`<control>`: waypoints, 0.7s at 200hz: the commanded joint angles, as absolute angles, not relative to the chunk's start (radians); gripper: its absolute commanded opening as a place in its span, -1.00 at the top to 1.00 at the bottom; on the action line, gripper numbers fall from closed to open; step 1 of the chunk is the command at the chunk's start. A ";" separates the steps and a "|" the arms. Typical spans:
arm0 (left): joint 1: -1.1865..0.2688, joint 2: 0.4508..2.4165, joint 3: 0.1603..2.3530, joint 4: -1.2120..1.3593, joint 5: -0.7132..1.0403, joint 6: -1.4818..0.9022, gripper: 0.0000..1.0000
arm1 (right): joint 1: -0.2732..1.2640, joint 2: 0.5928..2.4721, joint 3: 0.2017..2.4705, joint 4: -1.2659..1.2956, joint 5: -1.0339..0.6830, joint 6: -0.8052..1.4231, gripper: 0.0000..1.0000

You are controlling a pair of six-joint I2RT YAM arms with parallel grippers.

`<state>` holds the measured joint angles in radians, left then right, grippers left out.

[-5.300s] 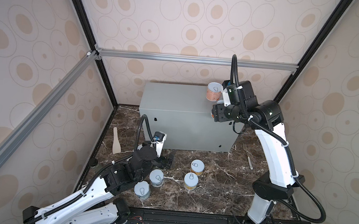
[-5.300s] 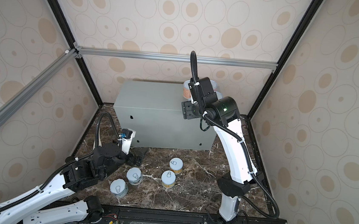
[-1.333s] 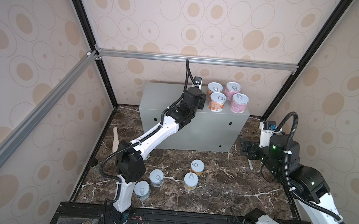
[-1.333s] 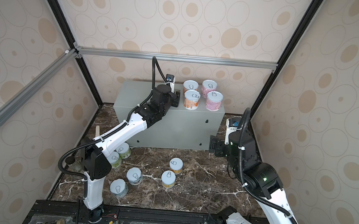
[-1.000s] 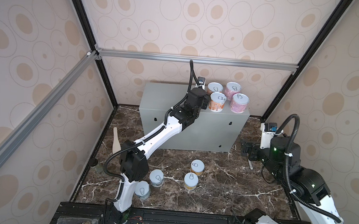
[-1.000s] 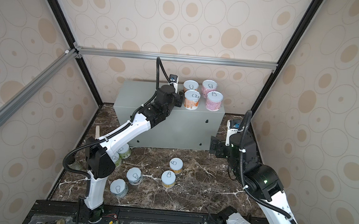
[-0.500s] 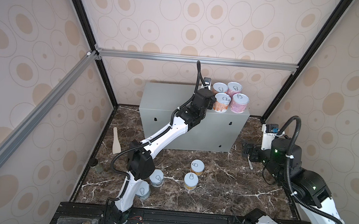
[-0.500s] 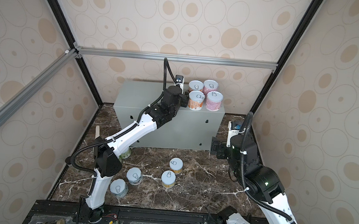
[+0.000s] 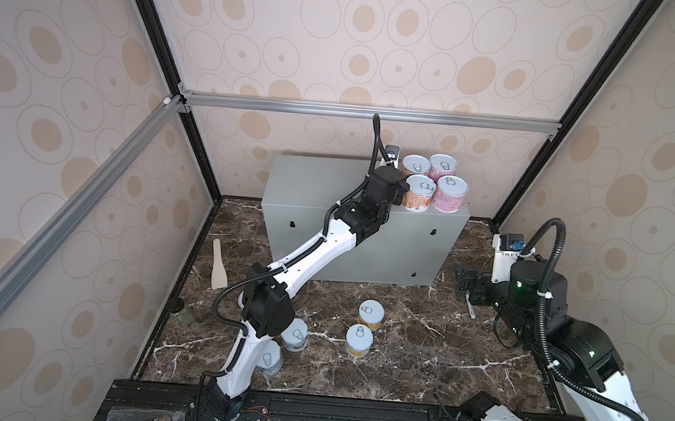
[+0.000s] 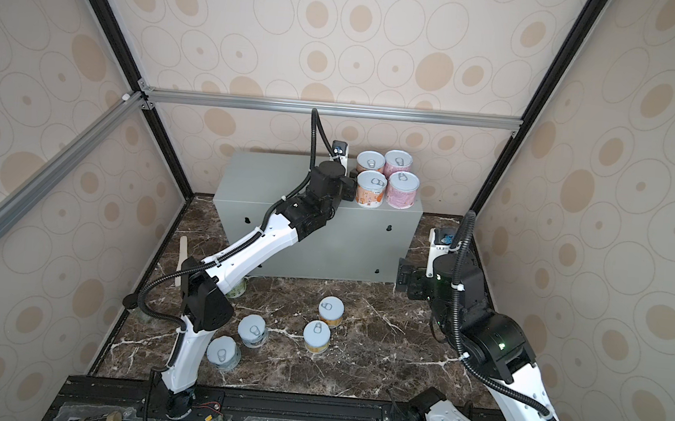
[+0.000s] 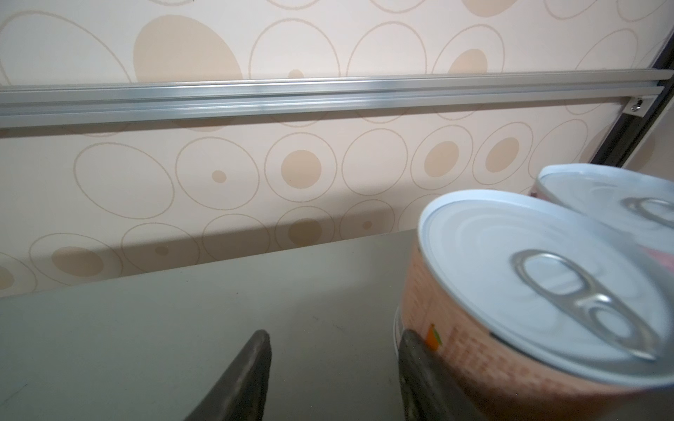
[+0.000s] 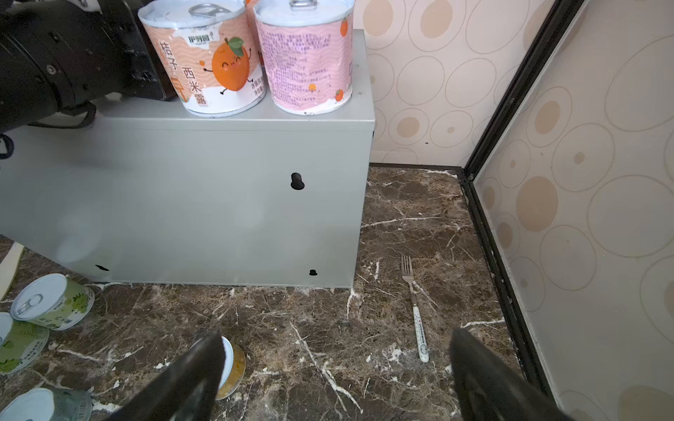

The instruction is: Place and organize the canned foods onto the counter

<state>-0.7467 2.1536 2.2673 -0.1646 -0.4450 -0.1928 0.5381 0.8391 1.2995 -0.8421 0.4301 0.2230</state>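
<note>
Orange can (image 9: pixel 420 192) now nearer pink can (image 9: pixel 450 194), atop counter (image 9: pixel 316 184)

Four cans (image 9: pixel 419 191) on the counter (image 9: pixel 309 180) — right end.

Fork (image 12: pixel 414 310) on marble floor (image 9: pixel 397 362), wooden spatula (image 9: pixel 219 270), patterned wallpaper (image 9: pixel 341 53)

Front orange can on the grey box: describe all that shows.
The front orange can is short and cylindrical, with a pale silver pull-tab lid and an orange-white label bearing a cartoon orange and Chinese characters. It stands upright near the front edge of the counter, close beside a pink can. One jaw of the left gripper seems to touch its side.
</note>
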 commanded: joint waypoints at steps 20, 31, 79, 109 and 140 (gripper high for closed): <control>-0.761 2.124 2.309 -0.212 -0.462 -0.201 -0.27 | 0.540 0.845 1.351 -0.925 0.400 0.227 -0.96; -0.761 2.109 2.307 -0.218 -0.471 -0.198 -0.39 | 0.540 0.862 1.377 -0.973 0.399 0.226 -0.97; -0.759 1.999 2.243 -0.200 -0.503 -0.169 -0.72 | 0.540 0.847 1.392 -1.047 0.362 0.244 -0.97; -0.754 1.926 2.198 -0.202 -0.516 -0.158 -0.81 | 0.541 0.840 1.405 -1.087 0.297 0.261 -0.97; -0.749 1.819 2.092 -0.183 -0.521 -0.147 -0.85 | 0.542 0.830 1.381 -1.103 0.207 0.299 -0.96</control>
